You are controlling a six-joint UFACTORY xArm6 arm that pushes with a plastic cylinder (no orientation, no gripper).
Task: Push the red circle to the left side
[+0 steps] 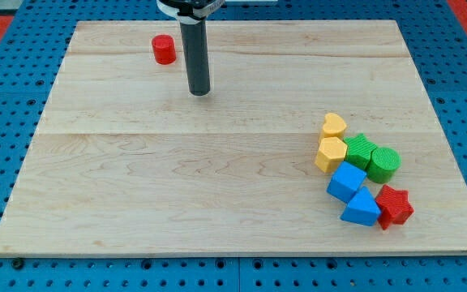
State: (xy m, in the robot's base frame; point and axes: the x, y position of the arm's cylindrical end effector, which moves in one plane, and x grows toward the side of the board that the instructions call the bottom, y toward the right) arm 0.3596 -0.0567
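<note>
The red circle (164,49), a small red cylinder, stands near the top of the wooden board (177,186), left of centre. My dark rod comes down from the view's top and its tip (199,92) rests on the board, to the right of and below the red circle, a short gap apart from it.
A cluster of blocks sits at the lower right: a yellow heart (334,126), a yellow hexagon (331,154), a green star-like block (360,149), a green cylinder (384,163), a blue cube (347,181), a blue triangle (362,208), a red star (394,206).
</note>
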